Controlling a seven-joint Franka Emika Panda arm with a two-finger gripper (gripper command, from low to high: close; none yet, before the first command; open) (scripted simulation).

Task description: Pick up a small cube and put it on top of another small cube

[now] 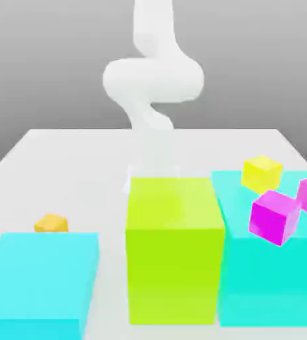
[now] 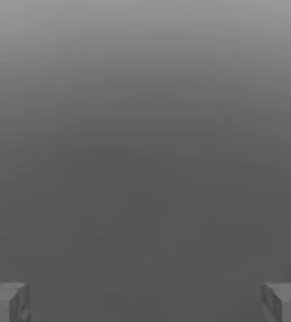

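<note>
hanging with its jaws spread as wide as they go and nothing between them, the gripper [image 2: 145,302] shows two grey fingertips [image 2: 6,302] at the edges of the hand view over bare grey floor; in the exterior view the white arm [image 1: 153,80] stands behind the lime block [image 1: 175,249], well back from every cube

taking the lime block as landmark: the small orange cube [image 1: 51,224] sits to its exterior-view left, behind the low cyan block [image 1: 40,282] and seemingly on the white table [image 1: 63,153]; the small yellow cube [image 1: 262,172] rests to its right on the tall cyan block [image 1: 269,265], with two magenta cubes [image 1: 276,218] nearer the camera on that block

judging the step as the approach to the orange cube, a good reach would travel high enough to clear the lime block, centre over the cube, square the open fingers to its faces, then descend straight; the low cyan block close in front leaves little room, so a slanted approach risks a nudge
</note>
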